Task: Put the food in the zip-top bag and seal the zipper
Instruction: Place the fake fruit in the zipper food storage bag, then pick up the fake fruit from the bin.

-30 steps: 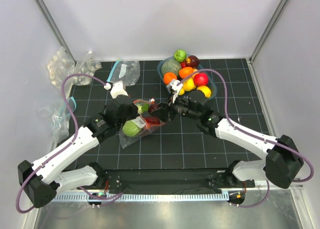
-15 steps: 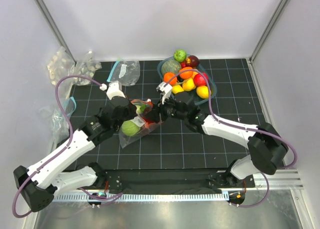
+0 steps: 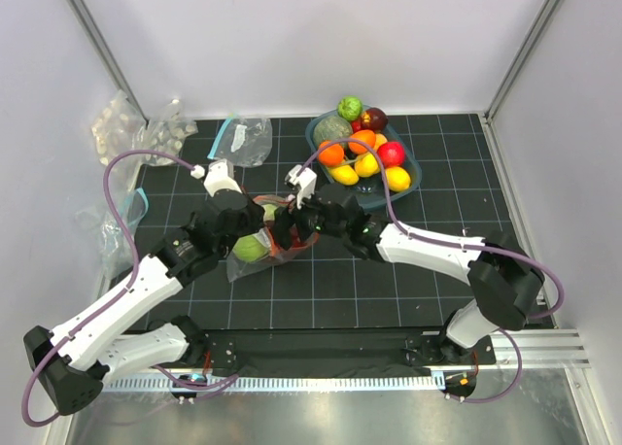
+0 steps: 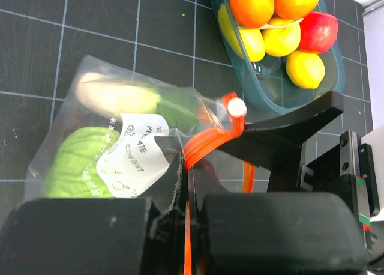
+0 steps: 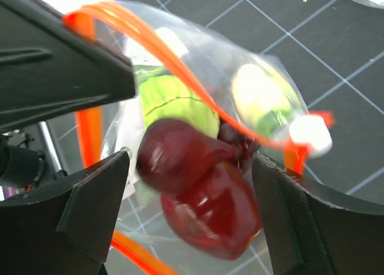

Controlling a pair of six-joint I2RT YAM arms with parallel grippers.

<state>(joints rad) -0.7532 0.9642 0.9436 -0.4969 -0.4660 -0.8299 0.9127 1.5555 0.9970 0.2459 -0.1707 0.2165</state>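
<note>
The zip-top bag (image 3: 243, 267) lies just left of the black mat's (image 3: 389, 290) centre. The left gripper (image 4: 187, 170), reaching in from 8 o'clock, is clamped tight on its orange-red zipper (image 4: 207, 142). The right gripper (image 5: 191, 158) comes from 3 o'clock, jaws spread wide at the bag's mouth with a dark-red, pear-shaped item between them. A green cabbage (image 4: 72, 164) and a white oblong vegetable (image 4: 114, 95) sit inside. At 2 o'clock, a teal bowl (image 4: 273, 92) holds oranges (image 3: 362, 139), lemons (image 3: 367, 163) and a red apple (image 3: 391, 154).
</note>
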